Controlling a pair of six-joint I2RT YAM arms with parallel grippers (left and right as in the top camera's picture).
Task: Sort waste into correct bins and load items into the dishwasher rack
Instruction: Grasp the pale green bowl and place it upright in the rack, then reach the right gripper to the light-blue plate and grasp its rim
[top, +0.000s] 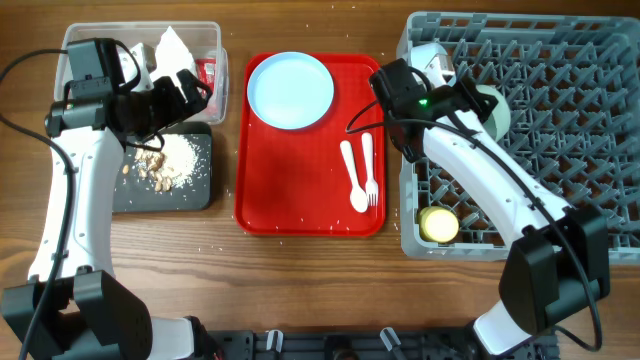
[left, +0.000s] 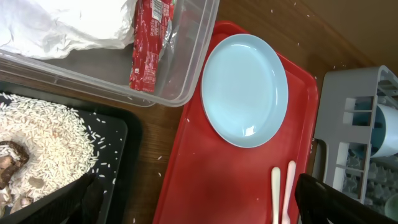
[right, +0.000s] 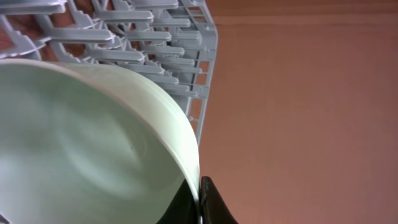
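My left gripper (top: 185, 90) (left: 199, 211) is open and empty, between the clear tub (top: 80, 40) and the black tray (top: 190, 195). The napkin (top: 172, 45) and red wrapper (left: 149, 43) lie in the tub. Food scraps (top: 160, 160) lie in the black tray. The pale blue plate (top: 290, 90), white spoon (top: 350, 175) and fork (top: 369, 170) lie on the red tray. My right gripper (top: 440, 75) (right: 199, 208) is shut on the rim of the pale green bowl (right: 93, 149), held on edge in the grey rack (top: 600, 60). The yellow cup (top: 438, 225) sits in the rack's front left corner.
The flat red tray (top: 300, 190) lies between the bins and the rack. A teal shape (left: 379, 130) shows inside the rack's near wall in the left wrist view. Small white crumbs are scattered over the wooden table (top: 220, 270).
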